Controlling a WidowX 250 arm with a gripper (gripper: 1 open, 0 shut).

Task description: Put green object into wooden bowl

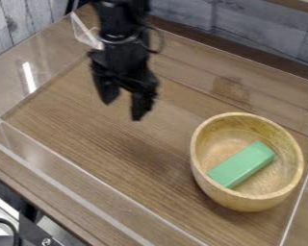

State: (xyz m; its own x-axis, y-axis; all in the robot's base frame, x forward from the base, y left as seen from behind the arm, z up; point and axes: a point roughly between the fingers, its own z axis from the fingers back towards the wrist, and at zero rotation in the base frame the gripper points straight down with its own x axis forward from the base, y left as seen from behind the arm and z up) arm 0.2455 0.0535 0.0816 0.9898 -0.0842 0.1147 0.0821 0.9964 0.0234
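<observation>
The green object (241, 164), a flat bright green bar, lies inside the wooden bowl (206, 135) at the right of the table, slanting across its bottom. The bowl is round, light tan, with a thick rim. My black gripper (124, 102) hangs over the tabletop to the left of the bowl, well apart from it, pointing down. Its two fingers stand apart and nothing is between them.
Clear plastic walls (66, 187) fence the wooden tabletop (118, 154) along the front and left. A grey plank wall (246, 29) runs behind. The black arm (115, 29) rises from the gripper toward the top left.
</observation>
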